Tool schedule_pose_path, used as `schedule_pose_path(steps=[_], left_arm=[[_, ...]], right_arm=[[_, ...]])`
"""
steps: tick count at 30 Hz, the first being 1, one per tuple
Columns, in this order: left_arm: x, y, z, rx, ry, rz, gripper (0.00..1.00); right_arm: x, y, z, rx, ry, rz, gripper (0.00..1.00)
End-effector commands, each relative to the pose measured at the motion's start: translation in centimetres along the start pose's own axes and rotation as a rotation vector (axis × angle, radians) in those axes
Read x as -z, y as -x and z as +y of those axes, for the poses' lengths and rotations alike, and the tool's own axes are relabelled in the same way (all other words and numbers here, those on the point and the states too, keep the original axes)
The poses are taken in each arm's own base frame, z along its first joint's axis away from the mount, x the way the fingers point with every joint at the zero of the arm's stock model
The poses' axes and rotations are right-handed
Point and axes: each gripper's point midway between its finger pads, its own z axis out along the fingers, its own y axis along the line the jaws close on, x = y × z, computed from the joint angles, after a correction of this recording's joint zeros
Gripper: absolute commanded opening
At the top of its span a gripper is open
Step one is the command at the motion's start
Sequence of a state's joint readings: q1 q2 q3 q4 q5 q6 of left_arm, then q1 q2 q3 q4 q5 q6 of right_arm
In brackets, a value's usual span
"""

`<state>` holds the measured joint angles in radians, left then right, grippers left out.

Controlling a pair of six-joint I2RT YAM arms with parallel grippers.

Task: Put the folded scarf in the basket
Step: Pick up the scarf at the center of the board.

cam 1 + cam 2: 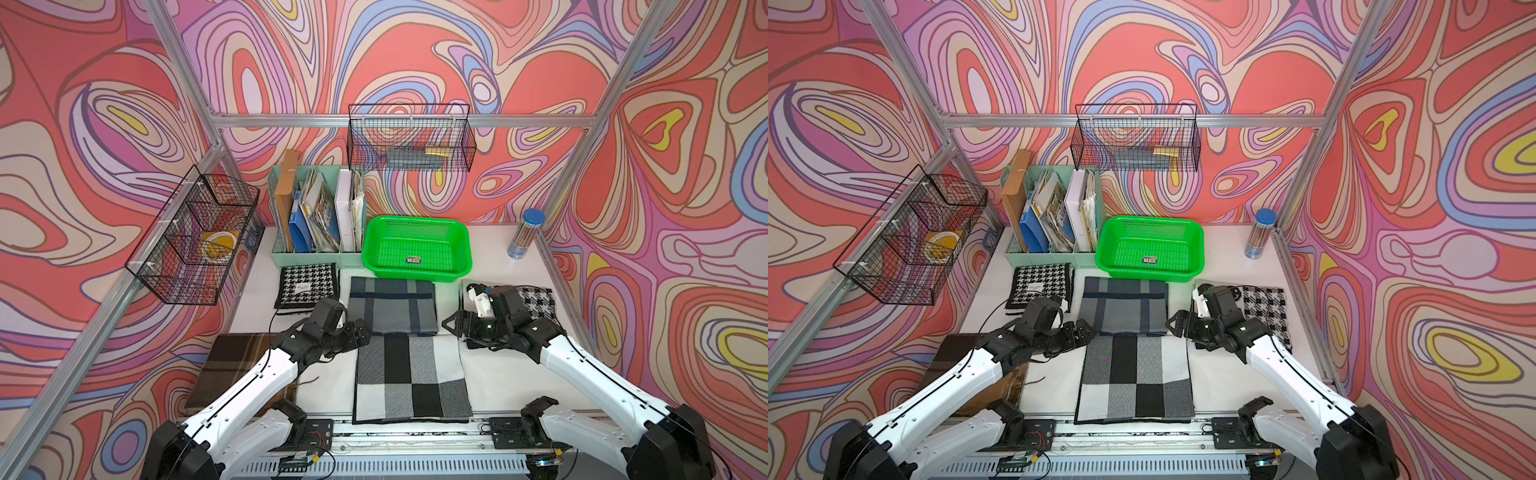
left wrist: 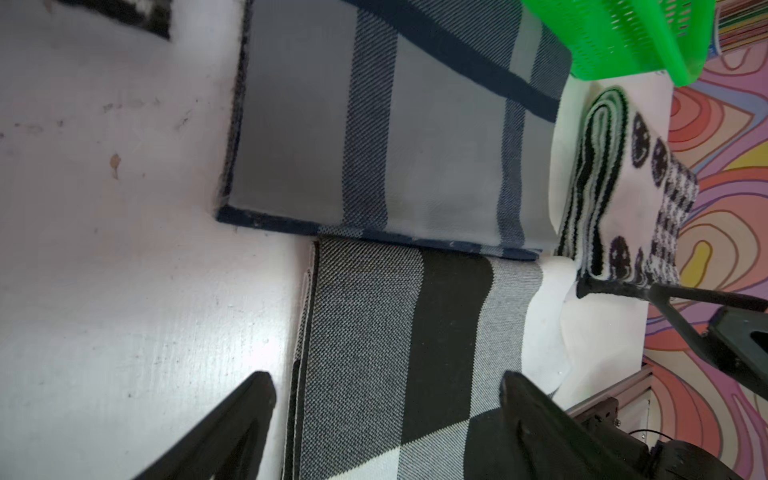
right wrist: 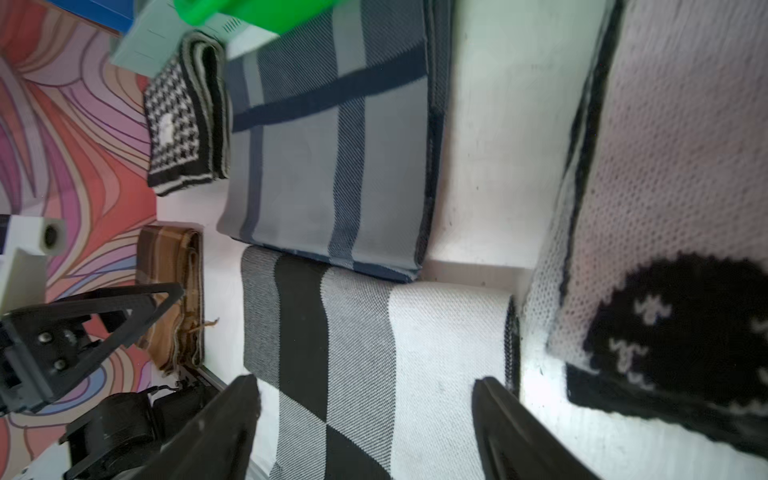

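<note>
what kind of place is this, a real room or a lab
Probably a robot lab cell, not a real room: aluminium frame holding a printed backdrop, two bench-mounted robot arms, staged folded scarves and basket.

label [image 1: 414, 260] in basket [image 1: 415, 273] unreadable, brown scarf [image 1: 224, 365] partly under left arm [image 1: 245, 386]

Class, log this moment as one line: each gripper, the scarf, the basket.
left gripper: open, at checked scarf edge | right gripper: open, at opposite edge | basket: no scarf inside
</note>
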<state>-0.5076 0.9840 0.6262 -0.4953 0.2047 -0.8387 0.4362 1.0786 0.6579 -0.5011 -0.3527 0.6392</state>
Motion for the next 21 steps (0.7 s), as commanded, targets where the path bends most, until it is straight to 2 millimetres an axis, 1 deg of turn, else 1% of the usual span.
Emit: schedule_pose_path(steps=[1, 5, 10, 14, 17, 18, 21], left_arm=[[-0.7, -0.9, 1.5, 0.019, 0.067, 0.017, 0.89], [-1.6, -2.0, 2.4, 0.027, 0.091, 0.049, 0.89], [-2.7, -3.0, 3.5, 0.037, 0.131, 0.072, 0.89], [-3.3, -3.3, 4.2, 0.047, 0.169, 0.069, 0.88], [-3.6, -3.4, 3.6, 0.038, 0.146, 0.069, 0.88], [-4.0, -4.4, 4.7, 0.042, 0.171, 0.092, 0.88], [-4.5, -4.9, 4.8, 0.042, 0.172, 0.109, 0.87]], right_arm=[[-1.7, -1.7, -1.8, -0.031, -0.057, 0.04, 0.8], [-2.6, -2.5, -3.1, -0.03, -0.109, 0.062, 0.8], [-3.3, -3.2, -4.5, -0.031, -0.162, 0.086, 0.79], [-3.7, -3.7, -5.0, -0.041, -0.169, 0.093, 0.79], [-3.8, -4.1, -5.4, -0.044, -0.182, 0.097, 0.78], [-3.8, -4.2, -5.5, -0.043, -0.189, 0.098, 0.78], [-4.0, -4.5, -5.8, -0.043, -0.204, 0.108, 0.75]])
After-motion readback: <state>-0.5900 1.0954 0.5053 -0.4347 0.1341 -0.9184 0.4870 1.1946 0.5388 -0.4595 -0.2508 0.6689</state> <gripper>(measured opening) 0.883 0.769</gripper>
